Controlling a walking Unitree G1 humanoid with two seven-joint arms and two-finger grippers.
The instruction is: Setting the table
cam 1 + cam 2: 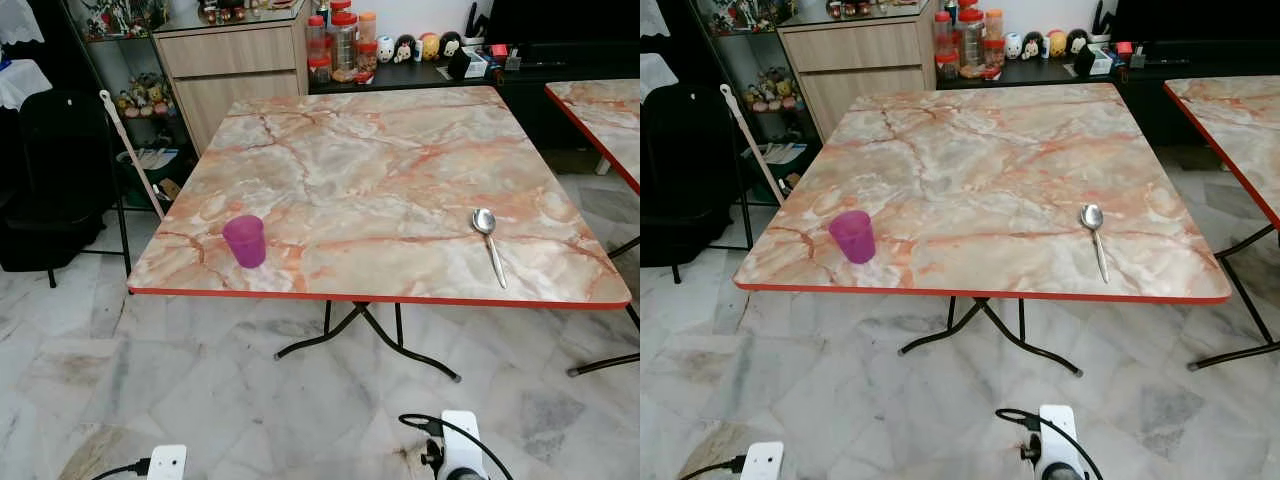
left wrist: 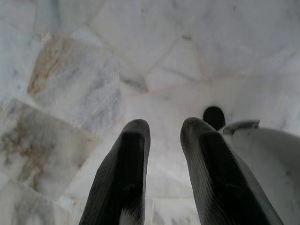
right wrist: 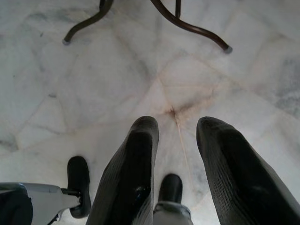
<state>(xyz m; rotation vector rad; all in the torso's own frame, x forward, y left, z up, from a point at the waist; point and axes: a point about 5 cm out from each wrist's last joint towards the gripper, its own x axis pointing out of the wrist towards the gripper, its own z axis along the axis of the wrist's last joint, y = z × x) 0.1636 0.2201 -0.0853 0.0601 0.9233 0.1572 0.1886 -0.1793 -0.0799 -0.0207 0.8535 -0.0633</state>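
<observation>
Left eye view: a marble-patterned bench (image 1: 380, 170) with a red edge stands ahead on black legs. A purple cup (image 1: 245, 241) stands upright near the front edge at about 7 o'clock on the bench top. A spoon (image 1: 489, 244) lies flat at about 4 o'clock, bowl away from the robot and handle toward the front edge, well apart from the cup. Behind the bench, at 12 o'clock, a wooden cabinet (image 1: 228, 60) stands with jars (image 1: 340, 45) beside it on a dark shelf. A second bench (image 1: 605, 115) of the same pattern shows at 2 o'clock. A stick (image 1: 130, 150) leans at 10 o'clock beside a dark chair (image 1: 55, 190). The floor (image 1: 200, 400) is pale marble tile. Both arms hang low at the bottom edge, short of the bench.

Right eye view: the same scene, with the cup and spoon both shown lying apart near the front edge.

Left wrist view: the left tool (image 2: 164, 140) points down at the floor tiles, its two black fingers (image 2: 126, 173) slightly parted with nothing between them. Part of the robot's pale body shows beside it.

Right wrist view: the right tool (image 3: 178, 136) also points at the floor, fingers (image 3: 133, 173) parted and holding nothing. The bench legs (image 3: 187, 23) curve across the tiles beyond it.
</observation>
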